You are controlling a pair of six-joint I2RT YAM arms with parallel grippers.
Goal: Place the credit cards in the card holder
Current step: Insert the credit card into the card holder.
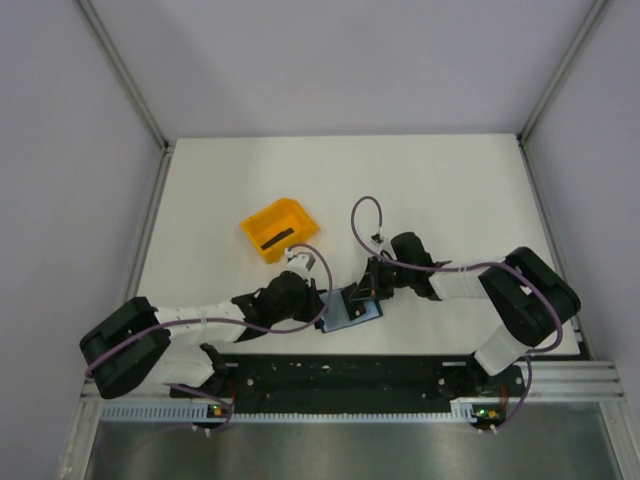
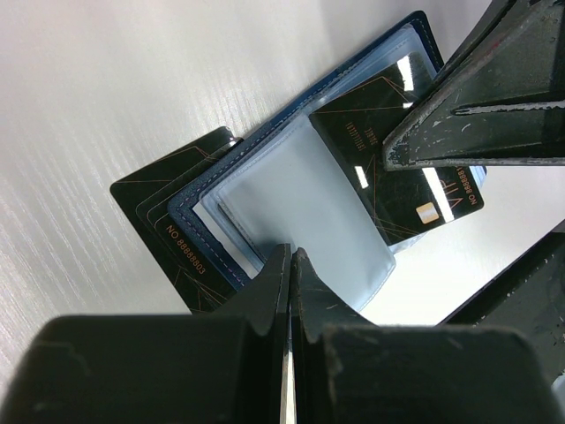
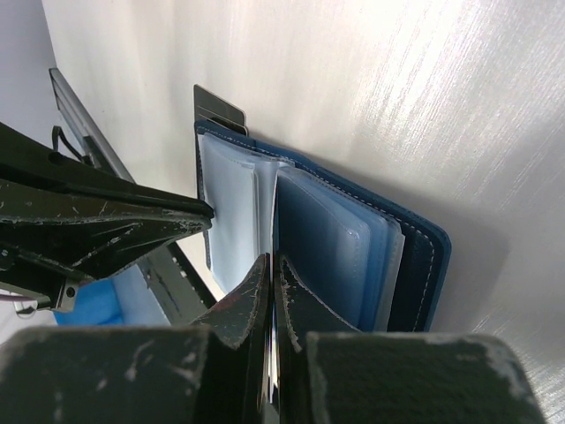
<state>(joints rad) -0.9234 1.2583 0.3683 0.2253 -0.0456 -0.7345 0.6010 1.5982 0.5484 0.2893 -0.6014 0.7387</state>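
Here left fingers [image 2: 265, 305], right fingers [image 3: 247, 305] pinched shut over open card holder [image 3: 425, 265].

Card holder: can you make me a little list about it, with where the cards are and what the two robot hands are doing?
card holder: open, lying flat on the white table, clear sleeves facing up
first card: black, on the sleeves of one half
second card: black, poking out from under the holder
left gripper: shut, at the edge of the sleeves
right gripper: shut, tip against the first card
orange bin: farther back on the table, apart from the holder
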